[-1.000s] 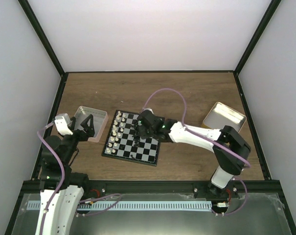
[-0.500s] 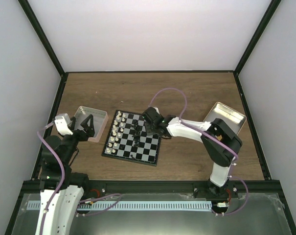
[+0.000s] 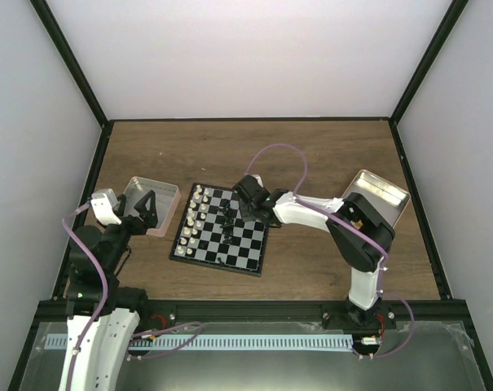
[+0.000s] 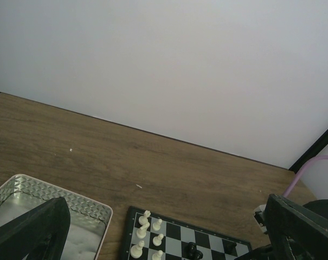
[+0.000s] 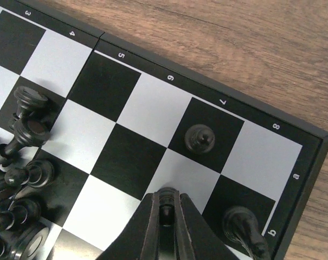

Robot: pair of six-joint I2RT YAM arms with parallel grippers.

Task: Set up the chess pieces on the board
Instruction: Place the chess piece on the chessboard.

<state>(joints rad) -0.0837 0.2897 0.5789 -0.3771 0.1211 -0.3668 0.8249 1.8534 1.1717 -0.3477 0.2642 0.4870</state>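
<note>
Lowest in the overhead view, at the left, your left gripper [image 3: 146,208] hangs over the pinkish tin [image 3: 169,193] with its jaws spread wide and nothing between them. In its own wrist view the two black fingers [image 4: 33,230] fill the bottom corners of the frame.

Just right of that tin, the board [image 3: 230,246] lies near the middle of the worktop [image 3: 311,151], turned a little off square. White pieces [image 3: 195,215] stand in rows along its left edge. A huddle of black pieces [image 3: 226,213] sits toward its upper middle.

Your right gripper [image 5: 166,201] reaches in from the right over the board's upper right part. In the right wrist view its jaws are pinched on a small black piece [image 5: 165,208], low over a white square near the corner. A black pawn [image 5: 200,138] stands just beyond, on the dark square by the rim's 7.

Farther right in the overhead view, a shallow metal tin [image 3: 386,194] lies behind the right arm's elbow.
</note>
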